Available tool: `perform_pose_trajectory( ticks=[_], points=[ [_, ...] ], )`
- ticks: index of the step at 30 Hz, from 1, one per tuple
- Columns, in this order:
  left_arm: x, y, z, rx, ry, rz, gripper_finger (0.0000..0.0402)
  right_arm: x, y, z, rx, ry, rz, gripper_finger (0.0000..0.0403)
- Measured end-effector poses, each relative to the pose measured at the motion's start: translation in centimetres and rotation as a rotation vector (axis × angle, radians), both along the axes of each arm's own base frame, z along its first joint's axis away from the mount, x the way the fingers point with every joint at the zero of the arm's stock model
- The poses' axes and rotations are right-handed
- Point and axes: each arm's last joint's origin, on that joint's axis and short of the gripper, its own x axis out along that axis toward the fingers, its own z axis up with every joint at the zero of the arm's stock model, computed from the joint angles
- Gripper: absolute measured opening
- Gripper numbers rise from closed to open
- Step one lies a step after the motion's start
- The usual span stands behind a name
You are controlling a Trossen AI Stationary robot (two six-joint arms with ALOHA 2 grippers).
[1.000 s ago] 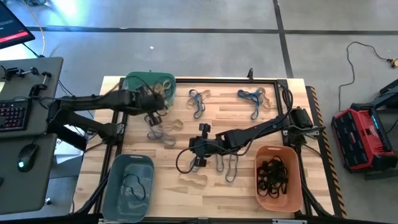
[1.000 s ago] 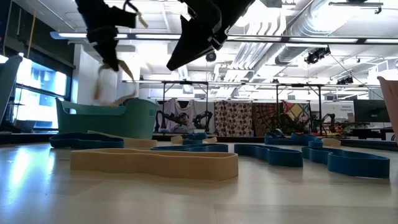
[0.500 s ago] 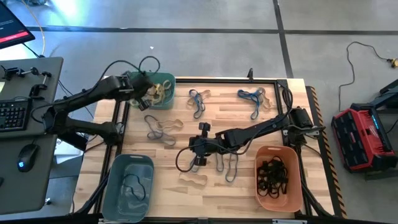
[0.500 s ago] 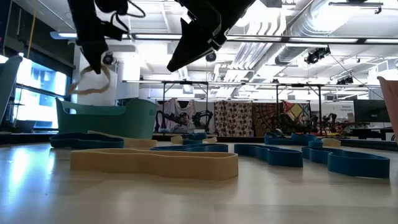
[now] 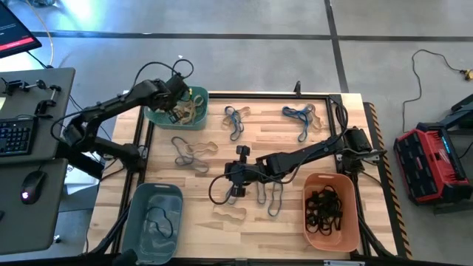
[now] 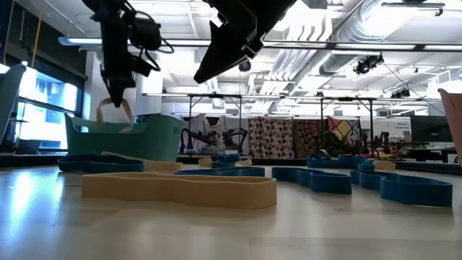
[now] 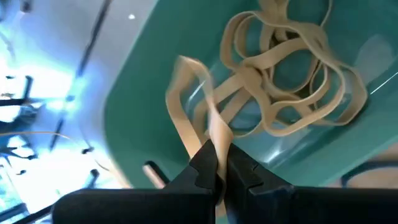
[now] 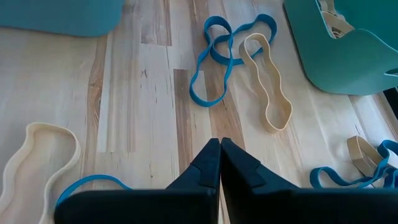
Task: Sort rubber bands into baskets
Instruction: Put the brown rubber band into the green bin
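My left gripper (image 7: 216, 163) is clamped on a tan rubber band (image 7: 194, 106), which hangs over the teal basket (image 5: 160, 116) where other tan bands (image 7: 292, 81) already lie. This looks like the drop-off step; next I'd need to part the fingers with the loop inside the rim. A second ago this arm was already by the basket; it has shifted a little further over it. My right gripper (image 8: 219, 160), pressed shut and empty, hasn't moved above the loose bands mid-table (image 5: 270, 196).
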Motion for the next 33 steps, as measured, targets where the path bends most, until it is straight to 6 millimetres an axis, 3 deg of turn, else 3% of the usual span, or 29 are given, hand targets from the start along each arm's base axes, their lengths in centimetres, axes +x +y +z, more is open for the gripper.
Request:
perform_pose_trajectory(
  ticks=[10,17,33],
  points=[
    [1.5,1.3,-2.2,-0.101,-0.032,-0.015,0.0,-0.1,0.0,-0.1,-0.005,0.019,0.002,0.0],
    [2.6,1.6,-2.8,-0.205,-0.189,-0.06,0.0005,-0.2,0.1,-0.2,-0.004,0.022,0.002,0.0],
    [4.1,0.3,-3.9,-0.261,-0.236,-0.161,0.0108,-0.2,0.2,-0.2,0.025,0.029,0.029,0.0]
  ],
)
